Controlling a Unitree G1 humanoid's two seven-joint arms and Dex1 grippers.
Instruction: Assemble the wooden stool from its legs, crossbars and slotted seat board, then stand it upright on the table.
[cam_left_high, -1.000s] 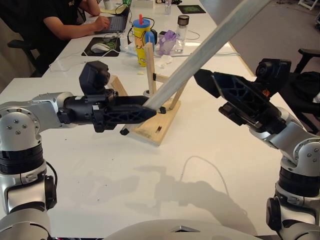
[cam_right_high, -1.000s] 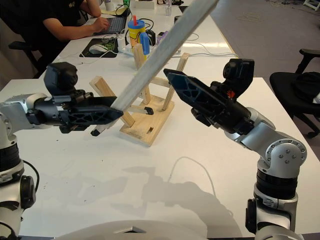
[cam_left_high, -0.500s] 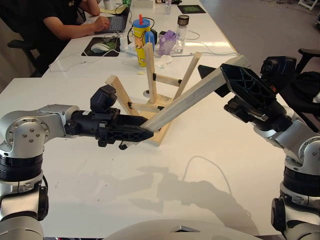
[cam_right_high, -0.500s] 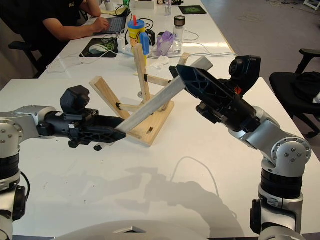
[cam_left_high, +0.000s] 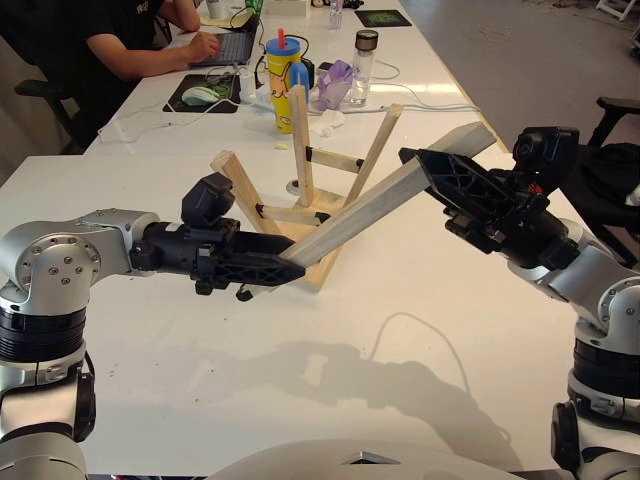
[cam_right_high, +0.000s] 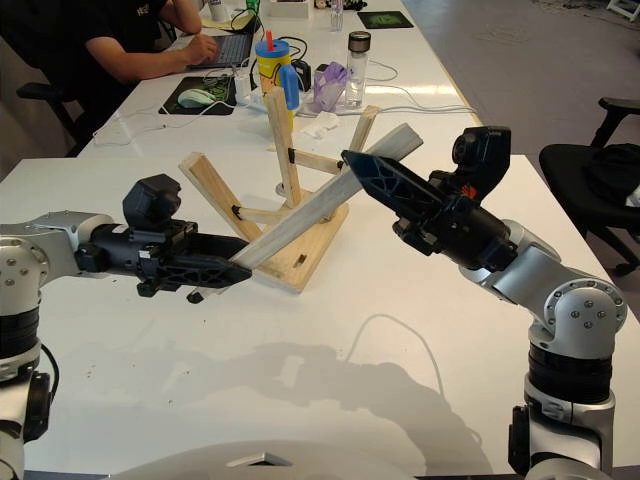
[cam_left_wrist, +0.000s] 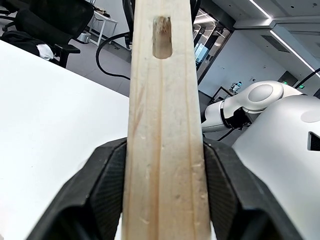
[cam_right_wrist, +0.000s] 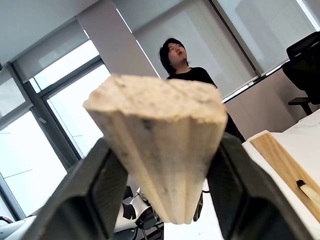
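Leg (cam_left_high: 365, 205): held slanted above board (cam_left_high: 325, 263) and table (cam_left_high: 440, 330).
Left gripper (cam_left_high: 293, 268): clenched on lower end.
Right gripper (cam_left_high: 418, 166): clenched on upper end.
Board: rested on table, 3 uprights (cam_left_high: 300, 135) fitted.

No lettering, label or number is legible on anything here.

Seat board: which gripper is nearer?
Left. The left gripper is at the near edge of the seat board, gripping the leg low down; the right gripper holds its high end, raised to the right.
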